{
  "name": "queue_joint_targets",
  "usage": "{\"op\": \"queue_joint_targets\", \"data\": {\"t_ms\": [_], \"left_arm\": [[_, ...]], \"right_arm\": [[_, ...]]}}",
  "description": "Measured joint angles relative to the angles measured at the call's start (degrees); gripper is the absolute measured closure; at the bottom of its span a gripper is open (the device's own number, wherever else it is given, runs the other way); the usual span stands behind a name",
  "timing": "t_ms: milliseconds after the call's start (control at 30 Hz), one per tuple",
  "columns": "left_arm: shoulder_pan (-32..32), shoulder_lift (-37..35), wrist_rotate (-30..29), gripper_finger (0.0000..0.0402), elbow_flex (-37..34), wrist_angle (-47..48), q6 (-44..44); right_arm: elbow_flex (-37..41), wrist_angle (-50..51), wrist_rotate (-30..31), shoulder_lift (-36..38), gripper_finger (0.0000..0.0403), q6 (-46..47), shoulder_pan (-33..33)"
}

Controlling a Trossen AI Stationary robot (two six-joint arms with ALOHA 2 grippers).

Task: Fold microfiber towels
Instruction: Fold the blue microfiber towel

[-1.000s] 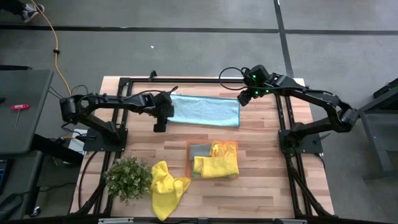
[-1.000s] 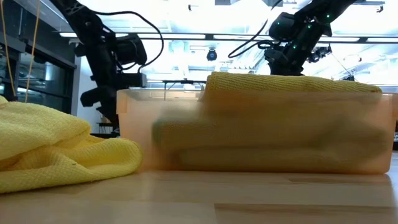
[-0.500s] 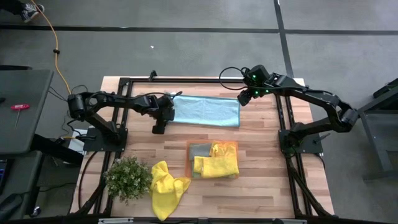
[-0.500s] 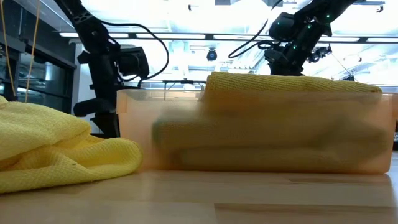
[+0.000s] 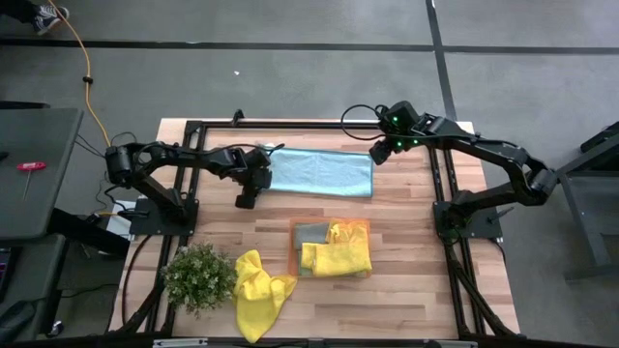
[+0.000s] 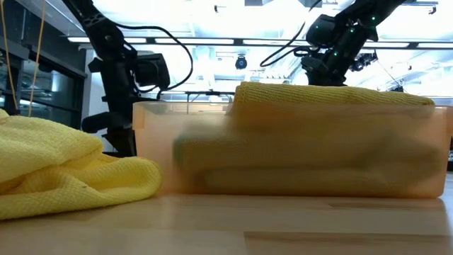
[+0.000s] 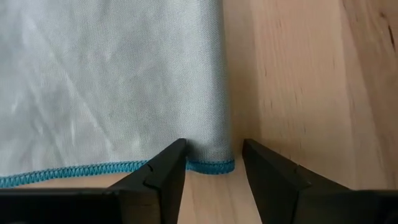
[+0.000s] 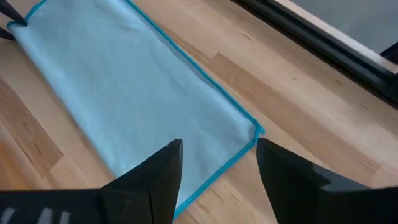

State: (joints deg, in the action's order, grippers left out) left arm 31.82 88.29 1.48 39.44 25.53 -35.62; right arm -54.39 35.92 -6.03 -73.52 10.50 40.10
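Observation:
A light blue towel (image 5: 319, 172) with a teal stitched hem lies spread flat at the table's far middle. My left gripper (image 7: 212, 152) is open and low over its near left corner (image 7: 214, 165), one finger over the cloth and one over bare wood. My right gripper (image 8: 217, 152) hangs open above the towel's right end, with the corner (image 8: 257, 129) ahead of its fingers. Folded yellow towels (image 5: 338, 253) and a grey one lie in the orange bin (image 5: 293, 224). Another yellow towel (image 5: 256, 290) lies crumpled near the front edge. My left gripper points steeply down over the towel's near left corner (image 7: 214, 165), which lies flat on the wood between its open fingers. Whether a fingertip (image 7: 177, 152) touches the cloth, I cannot tell.
A small potted plant (image 5: 198, 275) stands at the near left beside the crumpled yellow towel. The orange bin (image 6: 297, 149) fills the middle of the low view. A black frame (image 5: 290, 123) runs along the table's far and side edges. Bare wood lies between towel and bin.
My left gripper has sunk toward the table at the blue towel's near left corner and rolled a little at the wrist, then held still. The towel has not moved.

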Motion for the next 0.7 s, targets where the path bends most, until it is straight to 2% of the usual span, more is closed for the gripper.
{"op": "queue_joint_targets", "data": {"t_ms": [200, 367, 467, 600, 700], "left_arm": [[-0.1, 0.0, 0.2, 0.0312, 0.0, 0.4, -0.1], [-0.2, 0.0, 0.8, 0.0386, -0.1, 0.5, -0.1], [-0.9, 0.0, 0.5, 0.0393, -0.1, 0.4, -0.1], [-1.9, 0.0, -0.3, 0.0391, -0.1, 0.4, -0.1], [-2.2, 0.1, -0.6, 0.0398, -0.1, 0.4, 0.4]], "right_arm": [[0.0, 1.8, -2.9, 0.0, 0.0206, -0.7, 0.0], [3.4, 2.9, -11.3, 0.0, 0.0206, -9.2, 0.0], [7.1, 1.9, -14.5, 0.0, 0.0206, -14.3, -0.8], [12.3, -3.7, -14.4, 0.0, 0.0206, -21.6, -4.1], [14.7, -9.1, -11.7, -1.2, 0.0206, -23.0, -7.8]]}}
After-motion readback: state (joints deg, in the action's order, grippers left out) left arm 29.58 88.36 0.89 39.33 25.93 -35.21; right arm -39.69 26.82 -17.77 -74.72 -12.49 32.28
